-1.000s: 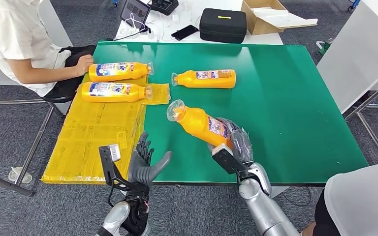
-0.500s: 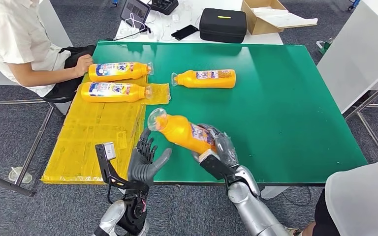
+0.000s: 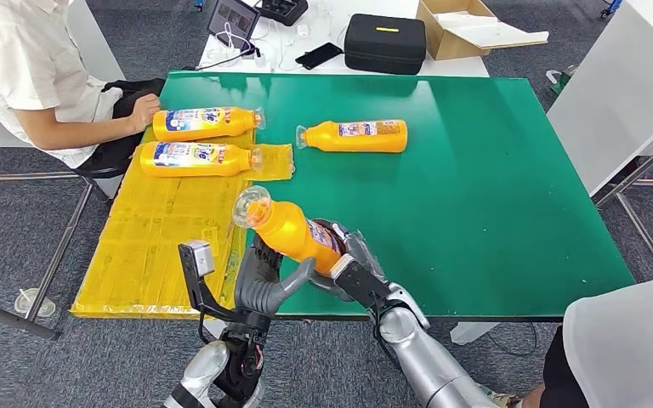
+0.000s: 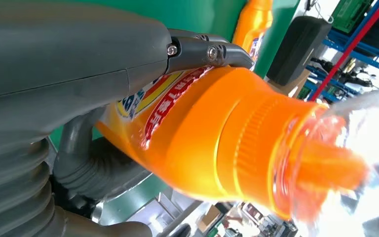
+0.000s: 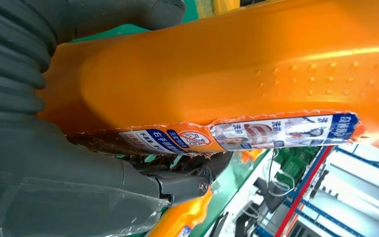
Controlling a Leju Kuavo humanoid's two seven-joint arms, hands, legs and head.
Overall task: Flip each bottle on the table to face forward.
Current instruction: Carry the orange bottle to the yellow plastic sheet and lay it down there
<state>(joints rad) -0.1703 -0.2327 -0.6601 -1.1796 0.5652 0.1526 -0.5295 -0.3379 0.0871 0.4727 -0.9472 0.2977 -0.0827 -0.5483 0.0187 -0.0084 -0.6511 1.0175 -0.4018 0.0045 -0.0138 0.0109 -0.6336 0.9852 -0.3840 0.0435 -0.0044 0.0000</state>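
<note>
Above the near table edge, the right hand point(image 3: 353, 259) grips the orange detergent bottle point(image 3: 293, 229) by its base; the left hand point(image 3: 264, 280) cups underneath. Roll label-up before lowering onto the yellow mat point(image 3: 166, 238).

Orange bottle point(image 3: 293, 232) tilted, capped neck up-left, gripped by right robot hand point(image 3: 350, 259); left robot hand point(image 3: 265, 280) touching beneath. Three bottles point(image 3: 355, 136) lie flat beyond.
</note>
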